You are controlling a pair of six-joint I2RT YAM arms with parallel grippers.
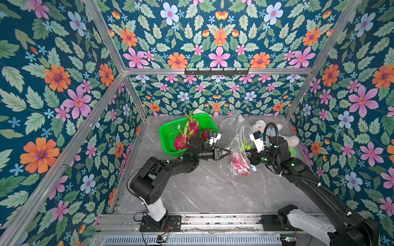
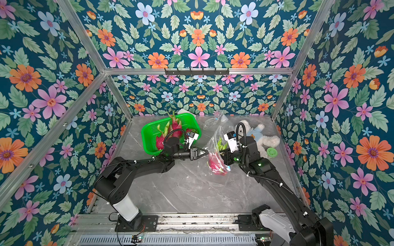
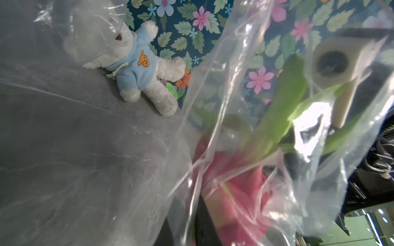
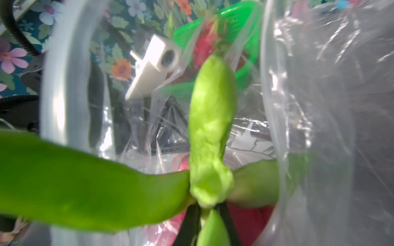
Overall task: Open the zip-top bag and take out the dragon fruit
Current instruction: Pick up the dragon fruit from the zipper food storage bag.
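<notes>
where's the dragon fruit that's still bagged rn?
In both top views the dragon fruit sits inside the zip-top bag mid-table, to the right of the green basket and nearer the arm bases than the plush bear.

Bench [image 1: 213, 187]: grey marbled top. Green mesh basket [image 1: 167, 136]: 11 o'clock of bench centre. White teddy bear [image 1: 258, 126], pale blue hoodie: 2 o'clock, lying down. Green disc [image 1: 292, 153]: 3 o'clock, just beside bear. Black hook rail [image 1: 216, 72]: 12 o'clock, against floral back wall [image 1: 217, 95].
</notes>
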